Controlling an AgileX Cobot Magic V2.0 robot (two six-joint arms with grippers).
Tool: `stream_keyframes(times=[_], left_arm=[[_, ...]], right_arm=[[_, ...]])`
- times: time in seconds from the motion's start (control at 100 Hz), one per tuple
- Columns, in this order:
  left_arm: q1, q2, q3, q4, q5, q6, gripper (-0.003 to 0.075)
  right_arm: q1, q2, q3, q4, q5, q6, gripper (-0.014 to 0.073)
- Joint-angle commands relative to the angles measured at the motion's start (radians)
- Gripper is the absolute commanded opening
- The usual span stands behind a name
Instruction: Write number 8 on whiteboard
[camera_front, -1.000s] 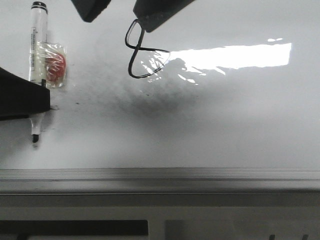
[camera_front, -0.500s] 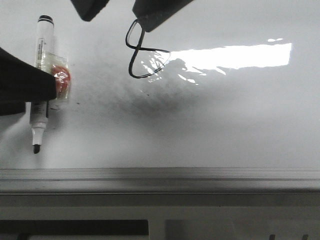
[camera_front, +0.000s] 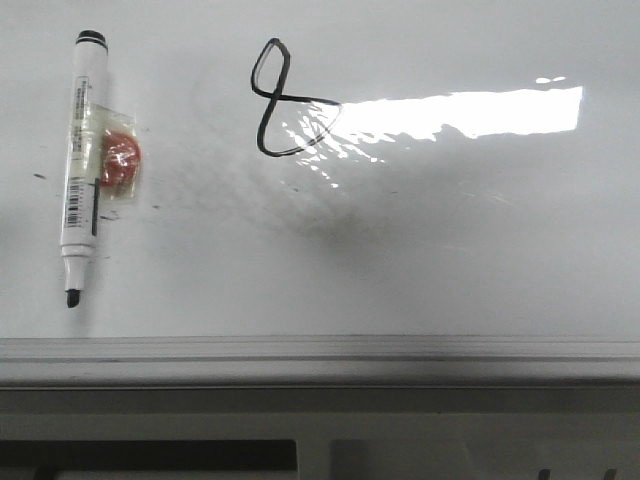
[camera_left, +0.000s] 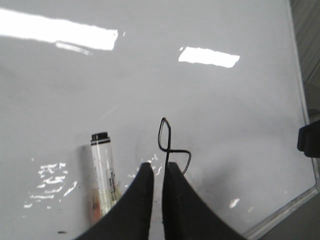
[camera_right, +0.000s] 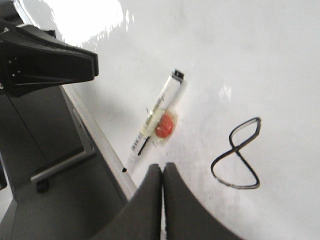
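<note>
The number 8 (camera_front: 285, 100) is drawn in thin black line on the whiteboard (camera_front: 450, 230), at the upper middle of the front view. A white marker (camera_front: 80, 165) with an uncapped black tip lies flat on the board at the left, tip toward the near rail. Neither gripper shows in the front view. In the left wrist view my left gripper (camera_left: 159, 167) is empty, its fingers almost together, above the board between the marker (camera_left: 102, 170) and the 8 (camera_left: 170, 145). In the right wrist view my right gripper (camera_right: 162, 167) is shut and empty, with the marker (camera_right: 155, 120) and the 8 (camera_right: 240, 155) beyond it.
A red lump in clear wrap (camera_front: 120, 160) is stuck to the marker's barrel. The board's grey metal edge rail (camera_front: 320, 350) runs along the near side. The dark left arm (camera_right: 45, 60) shows past the board's edge in the right wrist view.
Both arms have drawn back out of the front view. The left gripper has let go of the marker, which now lies free on the board. The 8 is now fully uncovered.
</note>
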Motion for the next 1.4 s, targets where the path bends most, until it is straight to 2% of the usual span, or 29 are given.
stream_keyframes(times=[0.0, 0.07, 0.16, 0.41, 0.69, 1.1, 1.22, 1.29, 1.39], left_arm=[[0.002, -0.078, -0.002, 0.035, -0.054, 0.001, -0.0020], [0.002, -0.147, 0.031, 0.045, -0.021, 0.003, -0.0020], [0.002, -0.228, 0.080, 0.050, 0.017, 0.029, -0.0020], [0.002, -0.380, 0.161, 0.037, 0.073, 0.057, -0.0020], [0.002, -0.382, 0.179, 0.037, 0.085, 0.057, -0.0020], [0.007, -0.382, 0.181, 0.044, 0.097, 0.057, -0.0020], [0.088, -0.394, 0.183, 0.046, 0.196, 0.057, -0.0020], [0.182, -0.400, 0.189, 0.066, 0.257, 0.057, -0.0020], [0.328, -0.408, 0.220, 0.114, 0.273, 0.057, -0.0020]], right_arm=[[0.001, -0.107, 0.086, -0.072, -0.232, -0.003, -0.0063], [0.001, -0.200, 0.192, -0.072, -0.329, -0.003, -0.0063], [0.001, -0.310, 0.311, -0.079, -0.384, -0.012, -0.0063], [0.001, -0.548, 0.514, -0.108, -0.374, -0.020, -0.0063], [0.001, -0.601, 0.608, -0.108, -0.369, -0.020, -0.0063], [0.001, -0.601, 0.625, -0.108, -0.366, -0.020, -0.0063], [0.001, -0.601, 0.625, -0.108, -0.366, -0.020, -0.0063], [0.001, -0.601, 0.625, -0.108, -0.366, -0.020, -0.0063], [0.001, -0.601, 0.625, -0.108, -0.366, -0.020, -0.0063]])
